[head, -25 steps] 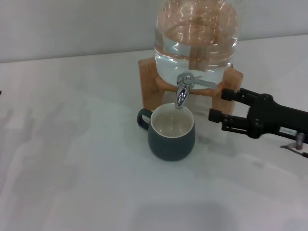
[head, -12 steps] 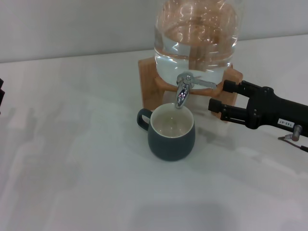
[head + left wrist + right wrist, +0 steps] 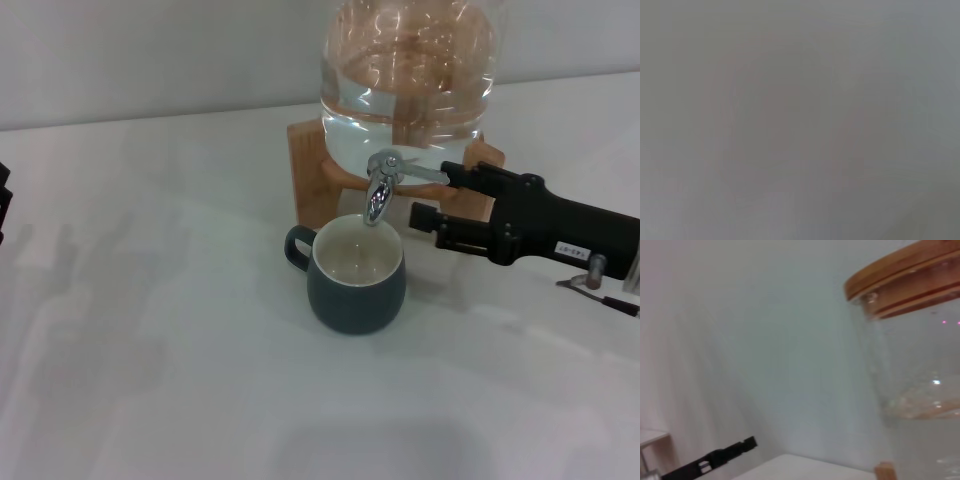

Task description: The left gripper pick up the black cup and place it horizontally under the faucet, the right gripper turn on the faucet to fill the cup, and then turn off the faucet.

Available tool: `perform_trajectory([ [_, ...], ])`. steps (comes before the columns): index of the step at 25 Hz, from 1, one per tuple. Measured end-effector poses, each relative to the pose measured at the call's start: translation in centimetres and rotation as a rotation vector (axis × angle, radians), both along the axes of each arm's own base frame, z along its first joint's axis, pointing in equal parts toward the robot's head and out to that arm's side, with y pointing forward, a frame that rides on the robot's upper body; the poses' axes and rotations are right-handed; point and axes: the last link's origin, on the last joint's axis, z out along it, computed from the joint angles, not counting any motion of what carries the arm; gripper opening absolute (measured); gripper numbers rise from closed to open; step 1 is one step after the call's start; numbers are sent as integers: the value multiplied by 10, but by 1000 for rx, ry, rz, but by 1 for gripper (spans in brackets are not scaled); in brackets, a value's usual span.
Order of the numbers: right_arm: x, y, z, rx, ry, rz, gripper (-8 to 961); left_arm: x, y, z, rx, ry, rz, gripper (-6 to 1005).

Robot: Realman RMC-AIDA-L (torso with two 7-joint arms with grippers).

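Cup [image 3: 357,278]: upright on the counter [image 3: 180,350], directly below the faucet spout; cream inside visible, contents not discernible; loop handle turned toward the robot's left.
Faucet [image 3: 380,185]: chrome spigot at the base of the jar, spout pointing down into the cup mouth; thin lever extending toward the robot's right.
Jar [image 3: 408,70]: large clear glass, holding water, seated on the stand just behind the cup; wooden lid seen in the right wrist view [image 3: 905,280].
Stand [image 3: 312,175]: wooden, under the jar, legs resting on the counter.
Right tool [image 3: 438,196]: black, reaching in from the robot's right at faucet height; fingers spread apart, one tip at the far end of the lever, the other lower, just right of the cup rim; grasping nothing.
Left tool [image 3: 3,205]: only a dark sliver at the left edge of the head view, well apart from the cup; finger state cannot be told. Thin black part, probably this tool, far off in the right wrist view [image 3: 715,457].
Left wrist view: uniform grey, nothing distinguishable.
Counter: pale, matte, bearing cup and stand.
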Motion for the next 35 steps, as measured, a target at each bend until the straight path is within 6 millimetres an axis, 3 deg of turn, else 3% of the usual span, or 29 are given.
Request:
perform_trajectory([
  [8,-13,0,-6,-27,4,53,849,-1,1,-2,-7,4,11,515],
  [18,-15,-7,-7,-48,19,79,849,-2,0,-3,-11,5,14,515],
  [25,4,-10,15,19,20,26,849,-3,-1,-3,-13,6,16,515],
  [31,26,-31,37,60,37,-13,849,-5,1,-5,-26,17,29,515],
  [35,37,-44,38,64,41,-52,850,-5,5,-6,-41,49,29,515],
])
